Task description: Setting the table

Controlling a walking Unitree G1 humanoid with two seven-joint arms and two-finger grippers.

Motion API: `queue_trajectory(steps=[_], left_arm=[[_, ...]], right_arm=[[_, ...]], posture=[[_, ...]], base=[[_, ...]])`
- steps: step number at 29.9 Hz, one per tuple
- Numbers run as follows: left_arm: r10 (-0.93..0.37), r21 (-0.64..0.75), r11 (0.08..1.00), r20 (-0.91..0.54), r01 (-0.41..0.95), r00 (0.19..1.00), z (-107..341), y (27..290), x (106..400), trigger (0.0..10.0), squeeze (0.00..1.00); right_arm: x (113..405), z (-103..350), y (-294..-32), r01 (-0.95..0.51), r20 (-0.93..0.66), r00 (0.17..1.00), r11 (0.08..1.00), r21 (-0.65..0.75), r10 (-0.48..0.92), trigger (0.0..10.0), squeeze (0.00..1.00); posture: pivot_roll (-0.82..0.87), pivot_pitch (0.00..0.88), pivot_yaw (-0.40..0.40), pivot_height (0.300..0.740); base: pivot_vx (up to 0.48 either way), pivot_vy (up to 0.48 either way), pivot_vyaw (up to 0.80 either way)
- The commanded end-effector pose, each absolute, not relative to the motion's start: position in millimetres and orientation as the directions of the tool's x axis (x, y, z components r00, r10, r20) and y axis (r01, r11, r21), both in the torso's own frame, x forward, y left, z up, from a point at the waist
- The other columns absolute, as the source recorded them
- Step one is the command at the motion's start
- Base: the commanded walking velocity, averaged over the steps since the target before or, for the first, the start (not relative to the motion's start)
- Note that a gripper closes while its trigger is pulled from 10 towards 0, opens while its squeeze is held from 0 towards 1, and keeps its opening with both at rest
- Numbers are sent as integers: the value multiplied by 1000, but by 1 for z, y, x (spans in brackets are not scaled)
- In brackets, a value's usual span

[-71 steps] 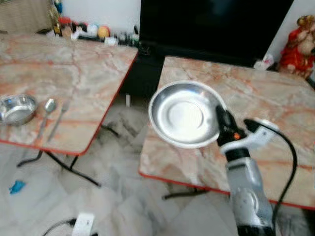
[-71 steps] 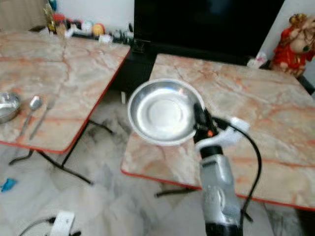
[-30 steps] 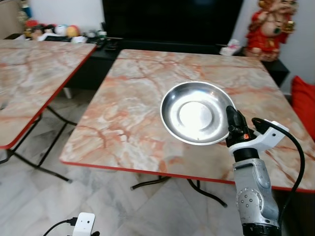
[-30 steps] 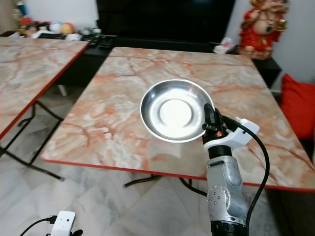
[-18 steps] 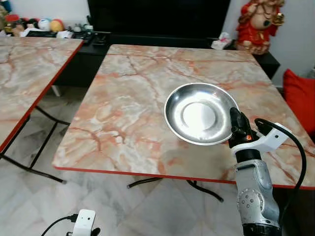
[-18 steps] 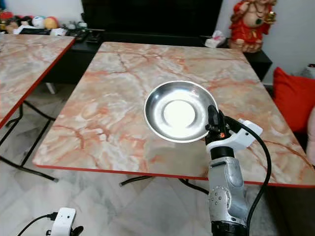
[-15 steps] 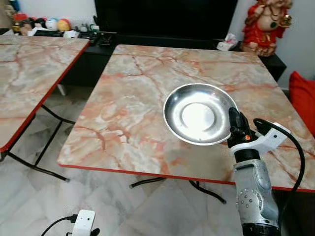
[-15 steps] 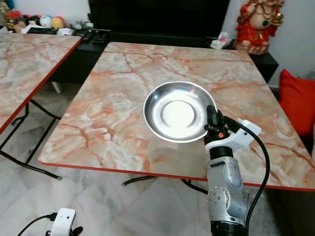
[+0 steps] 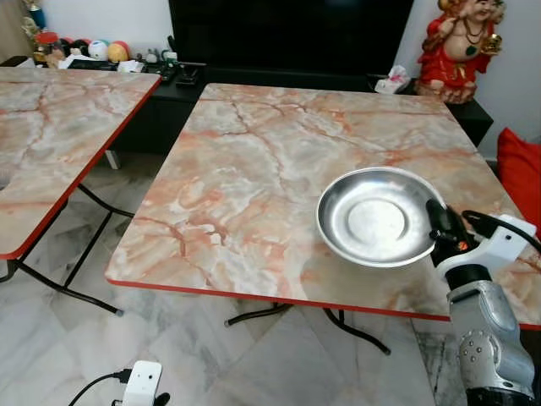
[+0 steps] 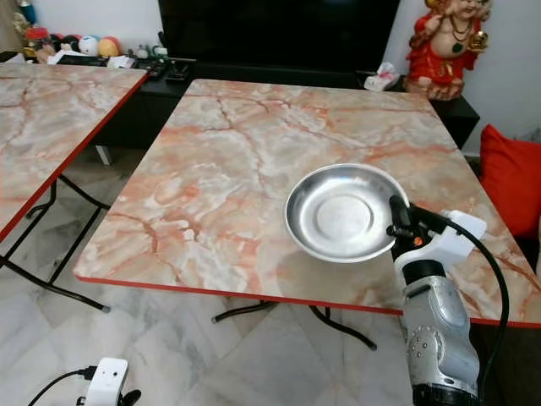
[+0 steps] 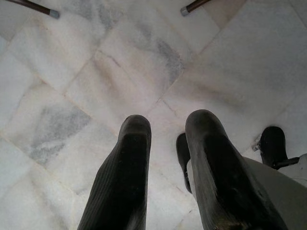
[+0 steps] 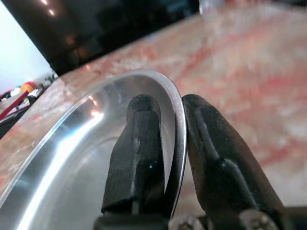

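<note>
The right gripper [image 10: 396, 222] is clamped on the rim of a shiny steel plate [image 10: 345, 211], one black finger inside the rim and the other outside it, as the right wrist view shows close up [image 12: 175, 139]; the plate is carried roughly level over the marble-patterned worktop [image 9: 254, 169], toward its near right part, and whether it touches the surface cannot be told; the worktop has a red edge and folding black legs; the silver right arm [image 10: 435, 334] rises from the bottom of the picture with a black cable looping beside it; the left gripper [image 11: 168, 163] hangs idle over the white marble floor [image 11: 120, 72], its two black fingers a little apart and holding nothing; a second worktop [image 9: 51, 127] of the same pattern stands to the left, well apart across a gap of floor; behind the near worktop a dark television [image 9: 287, 30] sits on a low black cabinet, with a red and gold figurine [image 9: 461, 42] at its right and a red cushion [image 9: 520, 169] further right; the left arm's white camera mount [image 9: 142, 382] with a cable shows above the floor near the bottom left.
</note>
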State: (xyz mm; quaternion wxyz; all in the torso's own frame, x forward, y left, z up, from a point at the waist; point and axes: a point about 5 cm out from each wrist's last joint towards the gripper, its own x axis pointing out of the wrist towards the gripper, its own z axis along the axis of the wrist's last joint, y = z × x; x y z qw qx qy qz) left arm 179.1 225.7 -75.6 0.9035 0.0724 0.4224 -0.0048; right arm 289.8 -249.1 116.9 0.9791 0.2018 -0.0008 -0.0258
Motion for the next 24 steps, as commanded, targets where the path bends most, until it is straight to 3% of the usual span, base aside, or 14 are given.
queue_trajectory(steps=[1,24], left_arm=[[46,122,989,-778,79,627,-77,226,177,10000,0],[48,123,989,-775,77,630,-76,227,178,10000,0]], right_arm=[[289,111,-254,61,-38,998,894,443,-49,10000,0],[291,75,-250,118,-177,983,895,431,-45,10000,0]], posture=[[49,0,-9,740],[63,0,-3,740]], base=[[0,0,0],[0,0,0]])
